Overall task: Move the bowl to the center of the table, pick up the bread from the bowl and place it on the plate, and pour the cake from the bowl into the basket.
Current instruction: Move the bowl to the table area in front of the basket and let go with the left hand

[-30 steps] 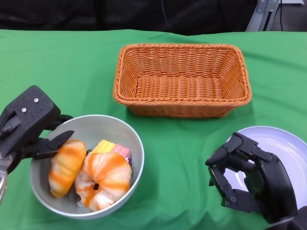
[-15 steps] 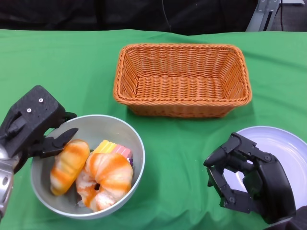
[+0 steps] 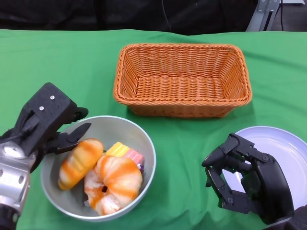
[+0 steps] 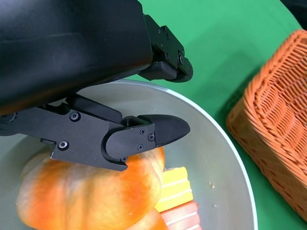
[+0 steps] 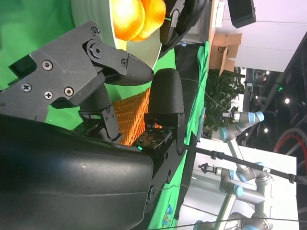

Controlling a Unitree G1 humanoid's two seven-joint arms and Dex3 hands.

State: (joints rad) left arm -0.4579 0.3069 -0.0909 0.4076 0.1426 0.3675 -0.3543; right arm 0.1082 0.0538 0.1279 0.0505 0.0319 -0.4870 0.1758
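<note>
Left robot hand (image 3: 50,122) straddles the bowl (image 3: 139,143) rim — bread (image 3: 79,163) inside.

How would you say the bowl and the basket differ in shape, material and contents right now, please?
The bowl is round, smooth and grey, while the basket is rectangular, woven and orange-brown. The bowl holds bread and a striped cake; the basket shows nothing inside. The left hand straddles the bowl's rim, whereas nothing touches the basket. Both sit on the green cloth.

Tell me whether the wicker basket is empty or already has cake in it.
Empty. The basket shows only bare woven floor in the head view; the cake lies in the bowl beside the bread.
</note>
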